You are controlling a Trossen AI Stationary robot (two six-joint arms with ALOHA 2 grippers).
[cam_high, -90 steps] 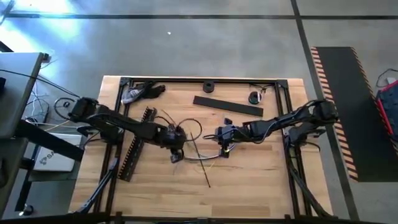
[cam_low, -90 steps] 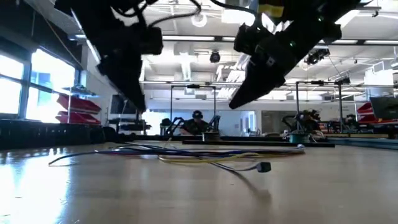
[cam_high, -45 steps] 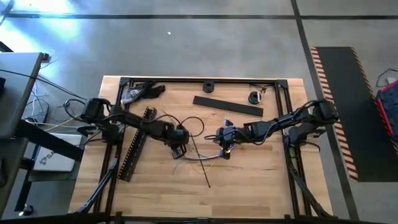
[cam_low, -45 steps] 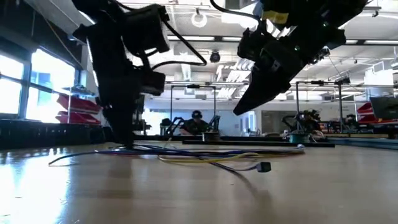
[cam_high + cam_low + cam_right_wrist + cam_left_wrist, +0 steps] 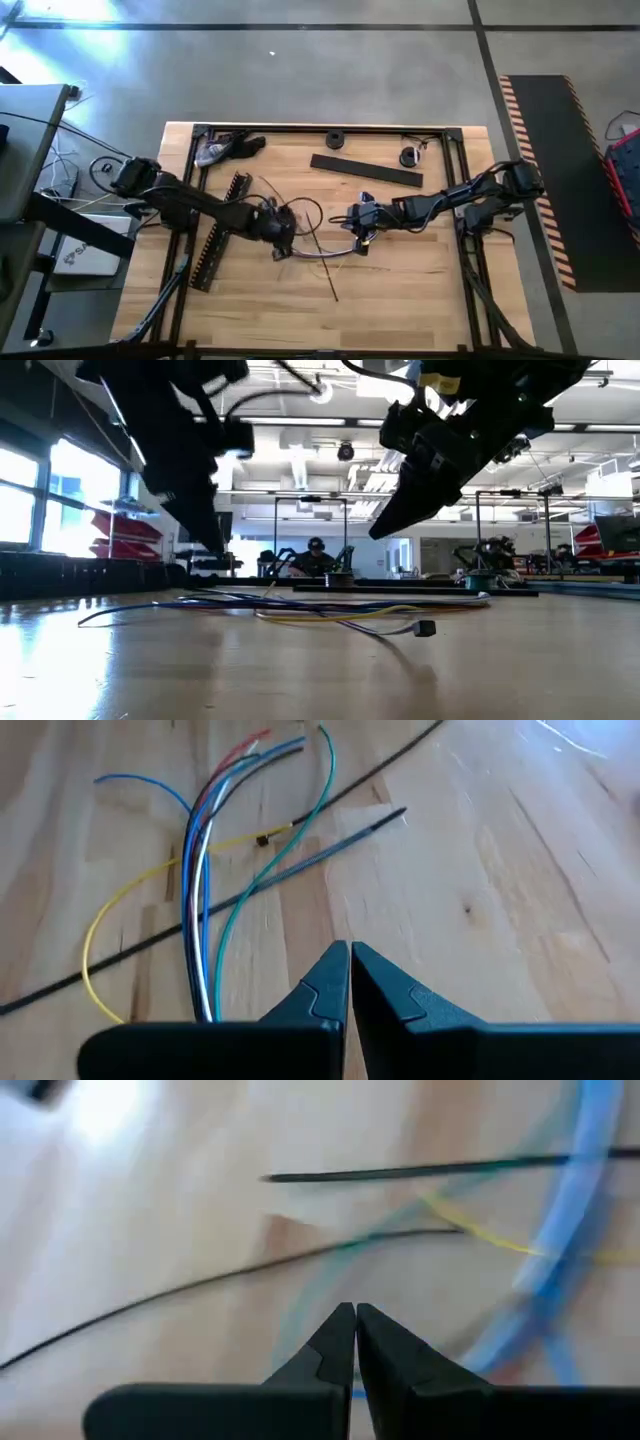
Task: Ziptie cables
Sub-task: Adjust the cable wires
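The cables (image 5: 322, 252) are a loose bundle of thin blue, white, red, green and yellow wires (image 5: 205, 870), lying flat on the wooden table (image 5: 420, 290) near its middle (image 5: 320, 608). A thin black strip (image 5: 325, 272) lies across them. My left gripper (image 5: 280, 228) hangs shut above the bundle's left end, clear of the table in the low view (image 5: 215, 545), with nothing between its fingers (image 5: 353, 1315). My right gripper (image 5: 355, 222) hangs shut above the bundle's right part (image 5: 385, 525), also holding nothing (image 5: 348, 952).
A long slotted black strip (image 5: 215, 240) lies at the left and a flat black bar (image 5: 365, 170) at the back. Two small black round parts (image 5: 335, 140) (image 5: 408, 157) and a grey and black glove sit by the far edge. A black frame rail (image 5: 330, 128) borders the table.
My left gripper dipped down to the table at the cables' left end, shifting slightly toward the right, then rose and drew back to where it was. The cables lie as before. My right gripper has kept its place.
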